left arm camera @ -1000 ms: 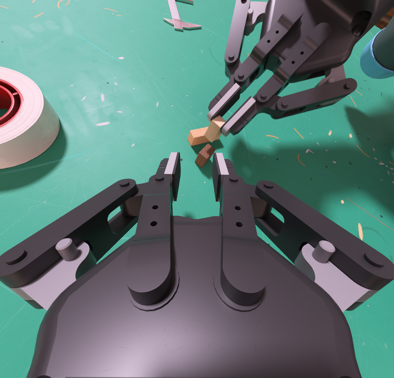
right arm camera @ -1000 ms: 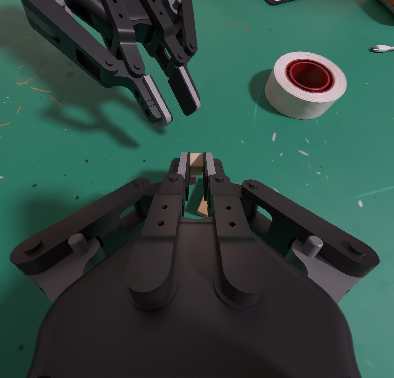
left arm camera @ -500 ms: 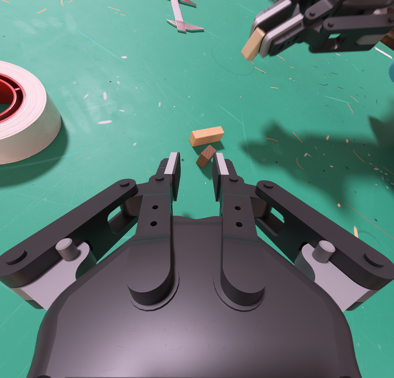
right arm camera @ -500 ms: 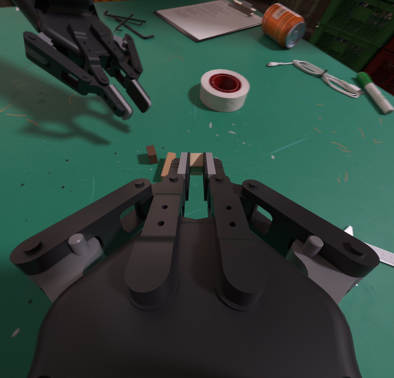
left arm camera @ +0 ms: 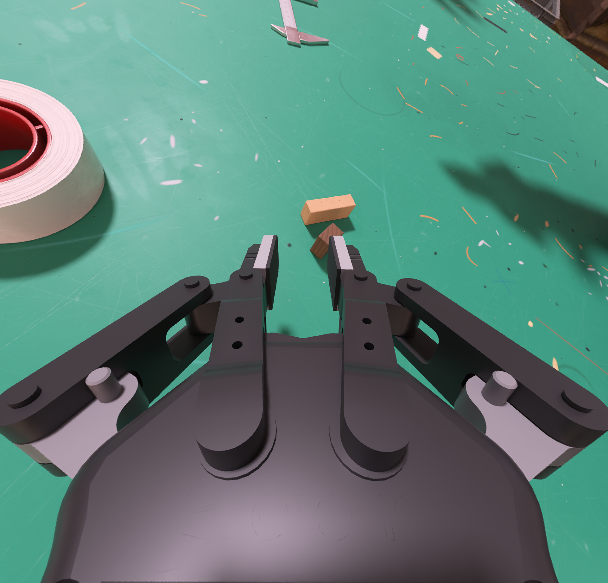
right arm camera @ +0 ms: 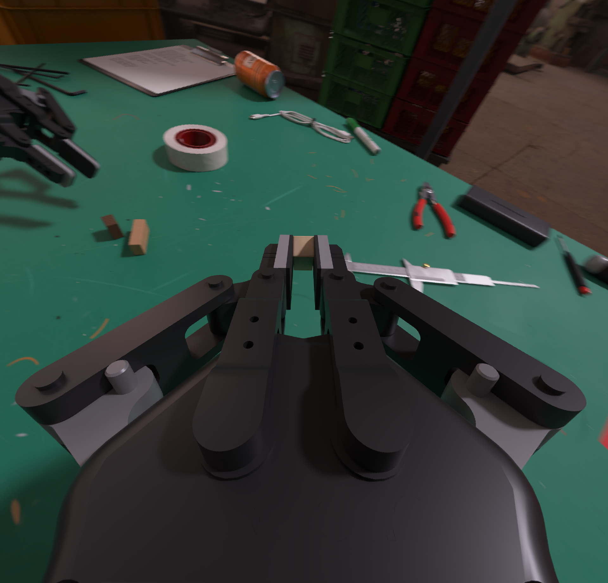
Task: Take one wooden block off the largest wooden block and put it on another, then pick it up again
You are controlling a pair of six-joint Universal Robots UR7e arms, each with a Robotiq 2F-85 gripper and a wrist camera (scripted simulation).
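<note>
A light tan long wooden block [left arm camera: 328, 209] lies on the green table, with a small dark brown block [left arm camera: 324, 240] just in front of it, partly hidden by my left fingers. My left gripper [left arm camera: 302, 250] is open and empty, hovering just short of the brown block. My right gripper [right arm camera: 302, 250] is shut on a pale wooden block [right arm camera: 302, 246] and holds it high above the table. In the right wrist view the tan block [right arm camera: 139, 237] and the brown block [right arm camera: 112, 226] lie far left, with the left gripper [right arm camera: 77, 172] beyond them.
A white tape roll with a red core [left arm camera: 39, 162] [right arm camera: 196, 147] sits left. A metal caliper [left arm camera: 289, 11] [right arm camera: 437, 275] lies beyond. Red pliers [right arm camera: 433, 212], clipboard [right arm camera: 161, 68], orange can [right arm camera: 260, 78], cable [right arm camera: 309, 124], marker [right arm camera: 363, 136] and a dark bar [right arm camera: 503, 216] are spread about.
My right gripper has lifted the pale block off the tan block and risen up and away, out of the left wrist view. My left gripper has moved slightly.
</note>
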